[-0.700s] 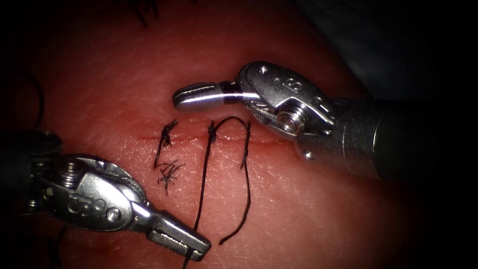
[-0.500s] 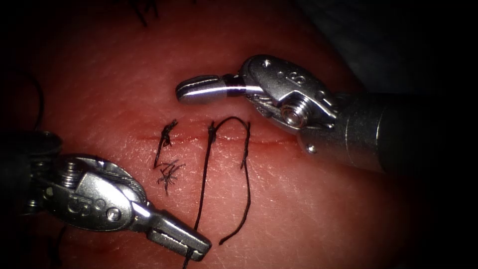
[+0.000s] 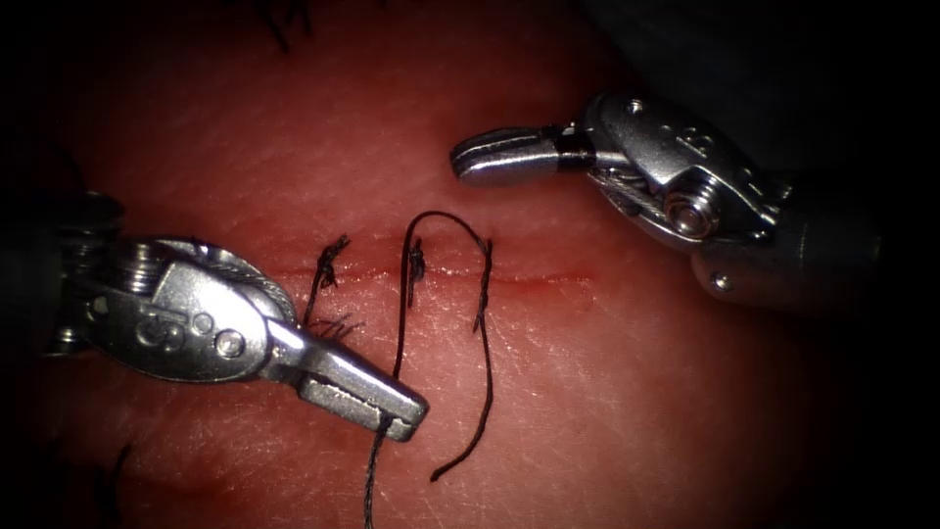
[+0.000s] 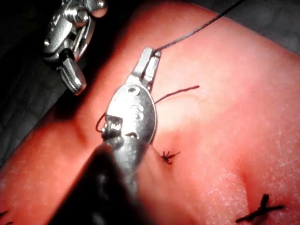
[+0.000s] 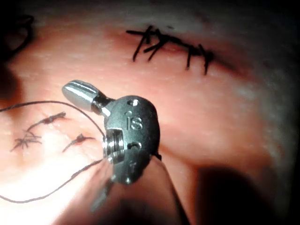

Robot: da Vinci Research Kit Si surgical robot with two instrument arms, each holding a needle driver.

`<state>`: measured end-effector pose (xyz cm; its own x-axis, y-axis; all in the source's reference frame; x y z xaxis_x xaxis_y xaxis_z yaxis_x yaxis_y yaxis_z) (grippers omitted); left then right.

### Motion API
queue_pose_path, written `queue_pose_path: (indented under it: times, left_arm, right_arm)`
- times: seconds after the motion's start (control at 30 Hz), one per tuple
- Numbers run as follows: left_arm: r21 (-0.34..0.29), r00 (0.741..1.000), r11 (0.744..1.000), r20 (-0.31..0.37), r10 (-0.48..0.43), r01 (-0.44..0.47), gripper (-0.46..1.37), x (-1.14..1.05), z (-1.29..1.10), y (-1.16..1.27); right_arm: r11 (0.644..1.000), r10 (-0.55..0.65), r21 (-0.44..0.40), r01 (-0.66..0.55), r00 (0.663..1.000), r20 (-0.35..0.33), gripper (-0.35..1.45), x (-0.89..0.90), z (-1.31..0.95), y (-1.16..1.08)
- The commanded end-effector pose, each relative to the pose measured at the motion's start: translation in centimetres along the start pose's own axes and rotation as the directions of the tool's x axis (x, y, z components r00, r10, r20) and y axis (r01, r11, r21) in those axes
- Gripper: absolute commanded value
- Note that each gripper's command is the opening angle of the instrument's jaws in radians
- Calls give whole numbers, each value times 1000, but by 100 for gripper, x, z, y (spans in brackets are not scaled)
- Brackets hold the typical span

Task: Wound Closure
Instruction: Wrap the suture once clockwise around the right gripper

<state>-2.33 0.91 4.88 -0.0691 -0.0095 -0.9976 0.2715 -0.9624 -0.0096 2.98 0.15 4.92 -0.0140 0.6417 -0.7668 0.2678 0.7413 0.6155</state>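
The left tool lies low on the tissue, below the cut, jaws shut on the dark thread. From those jaws the thread climbs past a separate stitch at the cut and arches over as a loop. It then drops to a free end. Above the cut's right part hovers the right tool, jaws shut with nothing in them. The left wrist view has the left tool gripping the thread. The right wrist view has the right tool above the thread.
An older stitch with frayed cut ends sits on the cut left of the loop, close to the left tool's wrist. A separate row of dark finished stitches crosses another part of the tissue. Dark background lies beyond the tissue's far right edge.
The right tool has drawn back up and to the right, away from the cut. The left tool has moved up toward the cut with the thread, and the loop stands taller.
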Motion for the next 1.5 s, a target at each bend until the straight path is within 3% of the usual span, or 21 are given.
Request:
queue_pose_path:
  times: [0.03, 0.23, 0.63, 1.17, 1.33, 1.5]
  left_arm:
    - [-5, 1000, 1000, -1, 0, 0, -35, 0, 0, -1]
    - [-5, 1000, 1000, -4, 0, 0, -35, 1, -3, -8]
    - [5, 1000, 1000, -4, 0, 0, -35, 2, -1, -15]
    - [24, 999, 999, -20, -25, 26, -35, -15, 5, -7]
    - [40, 999, 999, -27, -24, 25, -35, -21, 9, -2]
    - [49, 998, 998, -32, -45, 47, -35, -30, 13, 3]
  right_arm:
    - [1000, -4, 2, 4, 1000, 3, -35, -3, 0, -2]
    - [1000, -26, 14, 25, 999, 20, -35, -28, 3, -16]
    - [999, -48, -4, 48, 997, 52, -35, -82, 33, -8]
    - [999, -37, -35, 38, 998, 42, -35, -85, 67, 2]
    - [991, -31, -129, 30, 1000, -4, -35, -86, 76, 5]
    - [986, -25, -166, 20, 999, -29, -35, -83, 87, 14]
